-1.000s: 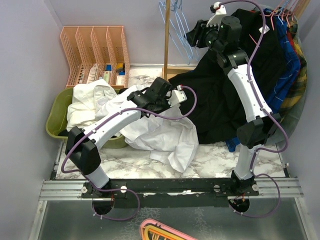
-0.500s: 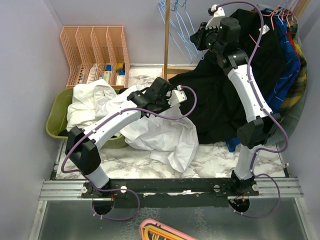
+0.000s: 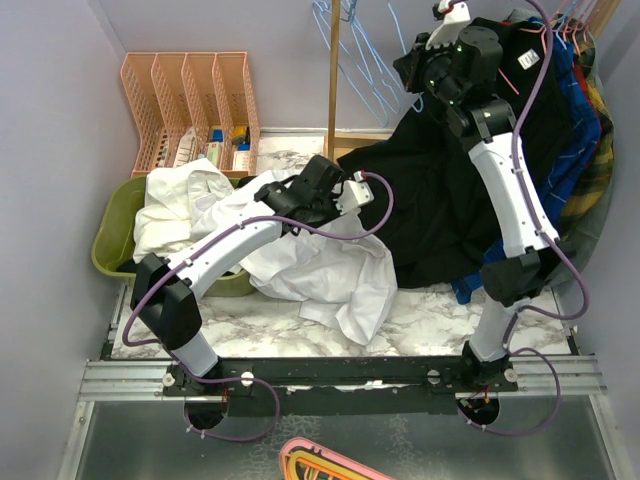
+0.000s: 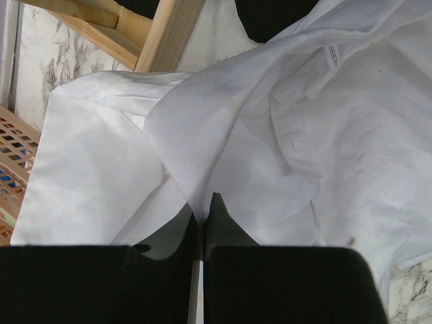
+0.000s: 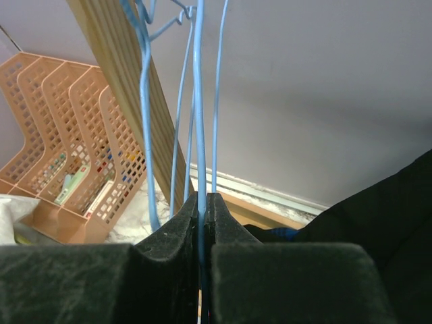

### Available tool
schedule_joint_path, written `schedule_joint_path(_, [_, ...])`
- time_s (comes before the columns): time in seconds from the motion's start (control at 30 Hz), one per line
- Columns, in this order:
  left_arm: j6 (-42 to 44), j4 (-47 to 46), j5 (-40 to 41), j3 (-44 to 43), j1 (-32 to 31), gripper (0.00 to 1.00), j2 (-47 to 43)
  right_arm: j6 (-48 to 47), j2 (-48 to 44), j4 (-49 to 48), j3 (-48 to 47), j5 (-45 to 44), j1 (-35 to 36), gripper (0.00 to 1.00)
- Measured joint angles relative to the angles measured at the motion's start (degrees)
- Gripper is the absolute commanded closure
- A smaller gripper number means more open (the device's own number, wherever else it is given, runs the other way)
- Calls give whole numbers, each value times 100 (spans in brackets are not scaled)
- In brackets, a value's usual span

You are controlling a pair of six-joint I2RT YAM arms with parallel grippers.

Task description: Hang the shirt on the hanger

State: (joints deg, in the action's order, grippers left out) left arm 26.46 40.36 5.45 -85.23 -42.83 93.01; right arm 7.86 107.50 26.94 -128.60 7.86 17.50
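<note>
Early days. The left fingers (image 4: 213, 210) are pinched shut on a fold of the shirt (image 4: 337, 135), which lies heaped on the surface (image 3: 430, 305) beneath them. The right fingers (image 5: 214, 210) are clamped on the hanger (image 5: 198, 101) wire rising above them. Nothing is threaded yet.

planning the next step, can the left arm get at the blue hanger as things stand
Probably not: the left gripper is shut on the shirt low down, and the hanger hangs high beside the wooden post, pinched in the right gripper.
</note>
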Motion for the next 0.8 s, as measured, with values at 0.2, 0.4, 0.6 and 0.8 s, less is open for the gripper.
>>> schedule_joint_path(0.2, [0, 0, 4, 9, 0, 100, 0, -68, -861, -125, 940, -192, 0, 99])
schedule_joint_path(0.4, [-22, 11, -31, 9, 2, 100, 0, -48, -1974, -413, 2734, -492, 0, 99])
schedule_joint_path(0.6, [-66, 66, -131, -125, 2, 100, 66, 197, -3425, -385, 4452, -651, 0, 99])
schedule_joint_path(0.8, [138, 446, -105, -1178, 2, 100, 472, 437, -5394, 190, 5788, -656, 0, 99])
